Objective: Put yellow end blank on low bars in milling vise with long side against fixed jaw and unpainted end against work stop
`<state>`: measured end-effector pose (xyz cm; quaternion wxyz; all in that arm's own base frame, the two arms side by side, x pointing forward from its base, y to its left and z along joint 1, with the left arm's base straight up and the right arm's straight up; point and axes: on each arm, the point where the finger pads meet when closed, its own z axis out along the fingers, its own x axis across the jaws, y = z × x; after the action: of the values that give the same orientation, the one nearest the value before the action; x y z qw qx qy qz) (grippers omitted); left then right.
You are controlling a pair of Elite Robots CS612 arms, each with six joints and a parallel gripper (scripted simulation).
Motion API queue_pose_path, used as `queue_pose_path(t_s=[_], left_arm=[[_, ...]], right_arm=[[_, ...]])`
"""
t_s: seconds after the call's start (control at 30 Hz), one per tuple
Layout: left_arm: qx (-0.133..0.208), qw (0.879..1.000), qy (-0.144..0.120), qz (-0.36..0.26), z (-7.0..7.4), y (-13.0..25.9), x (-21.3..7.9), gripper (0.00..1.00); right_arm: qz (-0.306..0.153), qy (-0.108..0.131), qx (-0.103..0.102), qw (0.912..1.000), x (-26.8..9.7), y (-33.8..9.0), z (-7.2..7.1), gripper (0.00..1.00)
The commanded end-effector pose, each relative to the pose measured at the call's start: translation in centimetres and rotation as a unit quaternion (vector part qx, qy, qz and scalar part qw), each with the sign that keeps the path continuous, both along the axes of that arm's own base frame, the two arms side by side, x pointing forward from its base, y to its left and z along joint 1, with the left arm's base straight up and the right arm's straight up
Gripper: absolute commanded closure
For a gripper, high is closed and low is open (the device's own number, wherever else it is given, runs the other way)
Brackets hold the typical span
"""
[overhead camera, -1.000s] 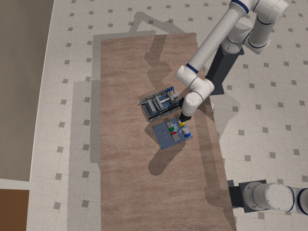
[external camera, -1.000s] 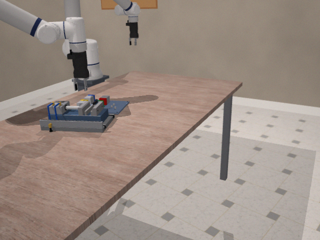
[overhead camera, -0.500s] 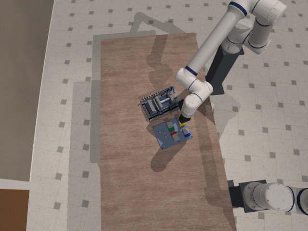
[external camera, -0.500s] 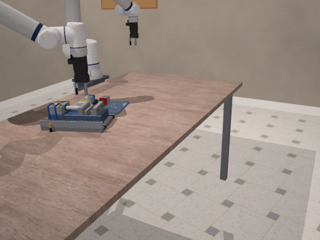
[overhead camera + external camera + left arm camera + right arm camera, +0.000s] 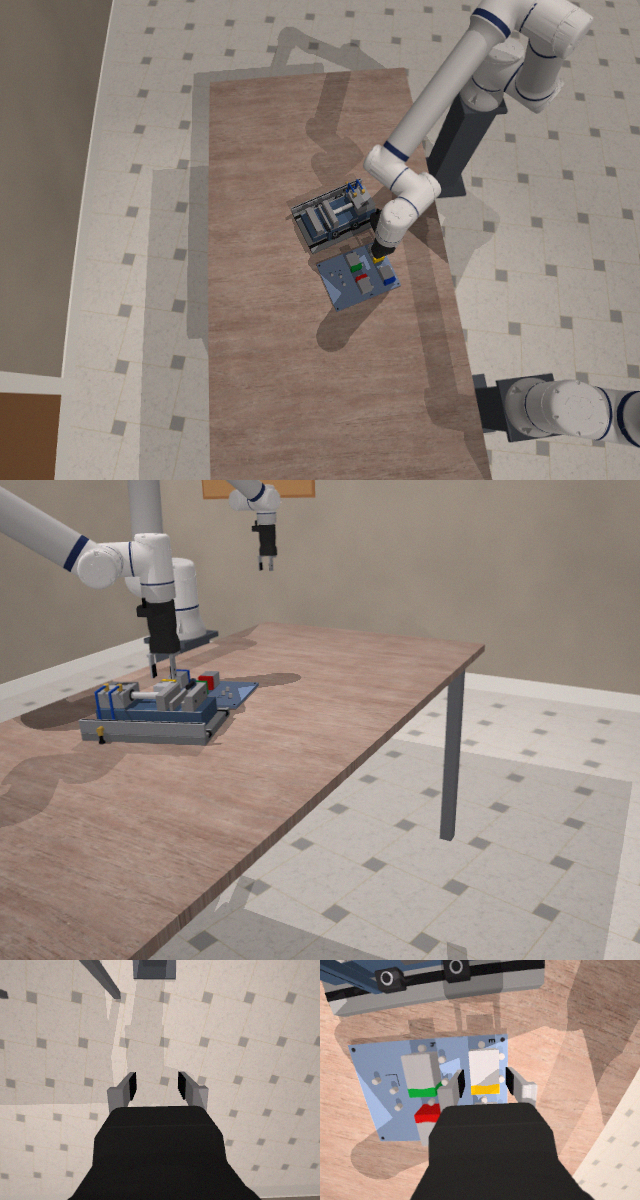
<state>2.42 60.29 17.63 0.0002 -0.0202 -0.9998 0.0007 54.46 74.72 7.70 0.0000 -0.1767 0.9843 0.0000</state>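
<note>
The blank with the yellow end (image 5: pixel 378 259) (image 5: pixel 168 680) (image 5: pixel 484 1067) lies on the blue plate (image 5: pixel 336 291) (image 5: pixel 242 690) (image 5: pixel 365 1070). My right gripper (image 5: pixel 163 674) (image 5: pixel 484 1076) is open above it, with one finger to each side of its yellow half in the right wrist view. My left gripper (image 5: pixel 265 567) (image 5: pixel 157 1080) is open and empty, high up. The milling vise (image 5: pixel 338 224) (image 5: pixel 155 713) (image 5: pixel 420 996) stands beside the plate. Its fixed jaw (image 5: pixel 313 221) (image 5: pixel 194 697) is the end block without hoses. The gap between the jaws looks narrow; the low bars and work stop are not clear.
The green-ended blank (image 5: pixel 353 259) (image 5: pixel 420 1072) stands close to one finger in the right wrist view. Red-ended (image 5: pixel 364 285) and blue-ended (image 5: pixel 386 272) blanks are on the plate too, beside short pegs. Blue hoses rise at the vise's far end.
</note>
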Motion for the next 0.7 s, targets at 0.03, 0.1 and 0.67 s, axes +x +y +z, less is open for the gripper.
queue_pose_path(t_s=[0.03,0.1,0.67], left_arm=[[0.001,1.000,0.000,0.000,0.1,0.1,0.0,0.00],[0.001,1.000,0.000,0.000,0.1,0.1,0.0,0.00],[0.001,1.000,0.000,0.000,0.1,0.1,0.0,0.00]], right_arm=[[0.000,-0.001,0.001,1.0000,0.0,0.0,-0.4,0.00],[0.000,-0.001,0.001,1.0000,0.0,0.0,-0.6,0.00],[0.000,-0.001,0.001,1.0000,0.0,0.0,-1.5,0.00]])
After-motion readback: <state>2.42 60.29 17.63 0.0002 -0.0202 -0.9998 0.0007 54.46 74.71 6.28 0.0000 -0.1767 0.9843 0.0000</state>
